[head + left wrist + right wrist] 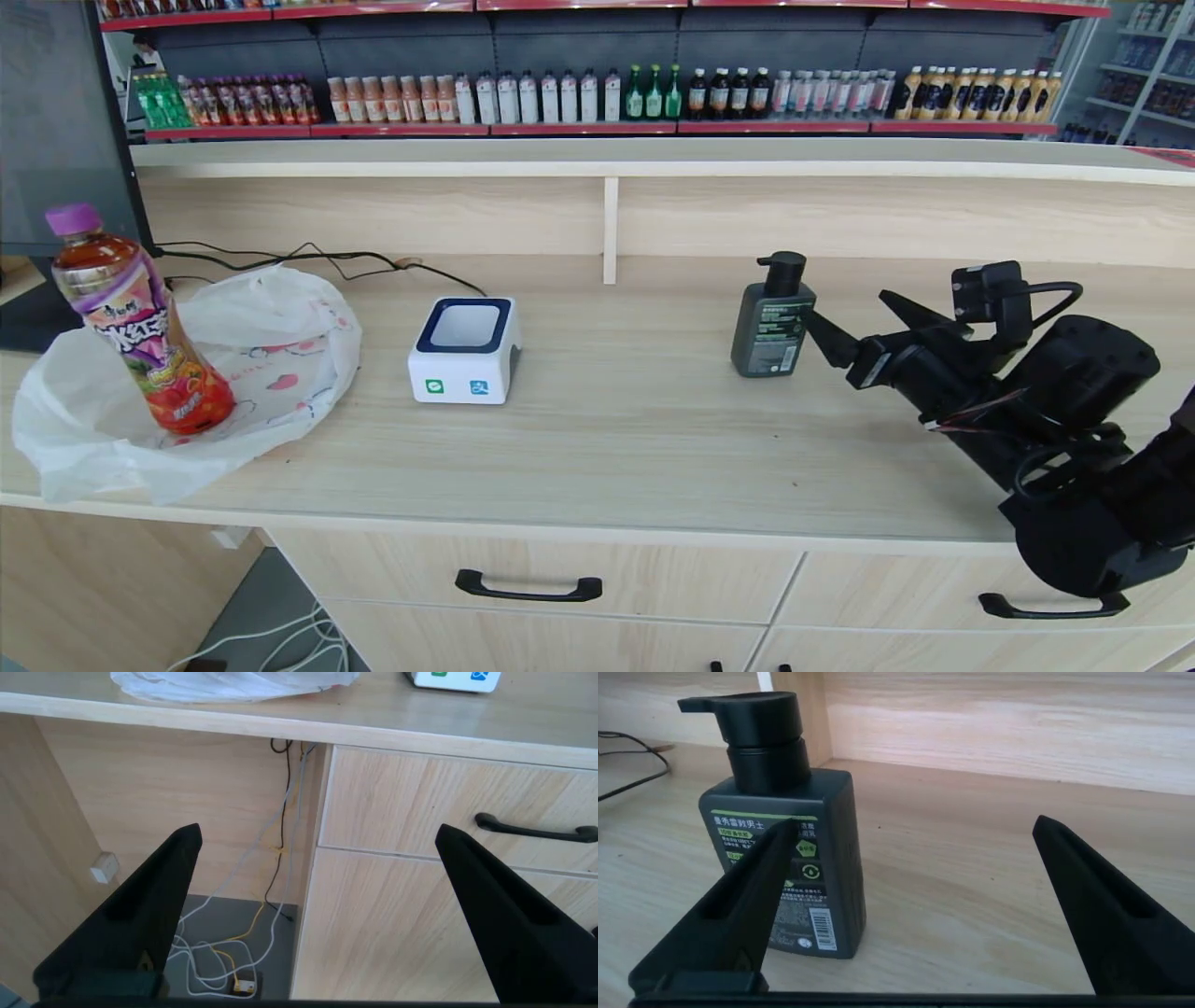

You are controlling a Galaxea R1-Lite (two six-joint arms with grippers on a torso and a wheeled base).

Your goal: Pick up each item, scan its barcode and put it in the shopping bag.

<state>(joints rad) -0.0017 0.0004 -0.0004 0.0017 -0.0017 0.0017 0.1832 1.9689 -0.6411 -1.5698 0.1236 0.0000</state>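
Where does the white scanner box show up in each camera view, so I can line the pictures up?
Head view: the scanner box sits mid-counter, between the plastic bag and the pump bottle.
Left wrist view: its upper part is cut off at the frame edge, on the counter above the drawer handle.
Right wrist view: aimed at the pump bottle instead.
Shared landmark: the wooden counter top.

The left hand [318, 835] hangs with its fingers spread wide, lower than the bench [374, 714] and facing its wooden drawer fronts [411, 793], one of which carries a black drawer handle [537, 829]. Near the bench's front edge lie the white shopping bag [234, 683] and, apart from it, the scanner [456, 679]. Cables [224, 952] hang beneath the bench and coil on the floor [234, 915].
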